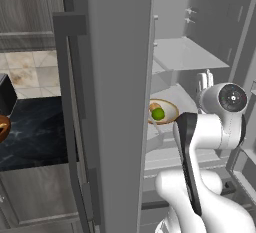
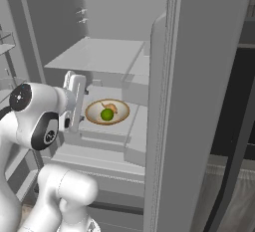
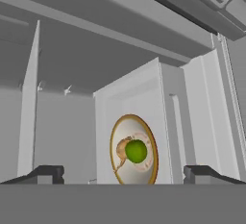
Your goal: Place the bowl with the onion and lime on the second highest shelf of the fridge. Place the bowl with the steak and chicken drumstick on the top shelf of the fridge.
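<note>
Shallow cream bowl with tan-brown rim (image 2: 107, 112), holding bright green lime (image 2: 106, 114) and tan onion (image 2: 111, 107): on lipped grey-white fridge shelf (image 2: 107, 129), placed. Gripper (image 2: 72, 101): fingers apart, empty, just beside bowl. Steak-and-drumstick bowl: judged pending.

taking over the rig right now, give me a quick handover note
Gripper: open, holding nothing, just in front of the bowl.
Bowl with the onion and lime: set on the second highest shelf inside the open fridge, with the lime and onion in it.
Done: first bowl appears placed and let go.
Left: fetch the bowl with the steak and chicken drumstick, probably the brown object at the far left edge of the left base view, and put it on the top shelf.
</note>
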Tool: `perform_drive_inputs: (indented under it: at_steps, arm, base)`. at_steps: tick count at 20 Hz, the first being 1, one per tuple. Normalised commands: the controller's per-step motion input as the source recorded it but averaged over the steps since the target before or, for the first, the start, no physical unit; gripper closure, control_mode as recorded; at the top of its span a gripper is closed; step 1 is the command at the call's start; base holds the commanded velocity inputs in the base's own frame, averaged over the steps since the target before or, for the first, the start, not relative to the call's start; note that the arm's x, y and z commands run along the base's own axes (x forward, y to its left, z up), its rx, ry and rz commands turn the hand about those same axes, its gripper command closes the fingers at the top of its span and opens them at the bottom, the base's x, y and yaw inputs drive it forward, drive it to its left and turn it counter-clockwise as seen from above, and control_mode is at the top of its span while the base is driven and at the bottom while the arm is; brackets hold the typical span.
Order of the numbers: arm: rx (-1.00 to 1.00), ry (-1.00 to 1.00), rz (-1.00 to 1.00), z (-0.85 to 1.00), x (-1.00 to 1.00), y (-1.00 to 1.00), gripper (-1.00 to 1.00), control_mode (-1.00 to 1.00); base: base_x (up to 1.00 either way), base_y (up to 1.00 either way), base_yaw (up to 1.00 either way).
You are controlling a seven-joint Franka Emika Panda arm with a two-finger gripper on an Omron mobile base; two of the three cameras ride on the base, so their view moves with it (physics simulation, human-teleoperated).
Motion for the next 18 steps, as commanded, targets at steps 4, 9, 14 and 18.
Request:
perform_drive_inputs:
  at_steps: [4, 9, 14, 18]
  arm:
    - [0.00, 0.00, 0.00, 0.00, 0.00, 0.00, -1.00, -1.00]
    - [0.00, 0.00, 0.00, 0.00, 0.00, 0.00, -1.00, -1.00]
    - [0.00, 0.00, 0.00, 0.00, 0.00, 0.00, -1.00, -1.00]
    - [0.00, 0.00, 0.00, 0.00, 0.00, 0.00, -1.00, -1.00]
  base:
    - [0.00, 0.00, 0.00]
    - [0.00, 0.00, 0.00]
    - [0.00, 0.00, 0.00]
    - [0.00, 0.00, 0.00]
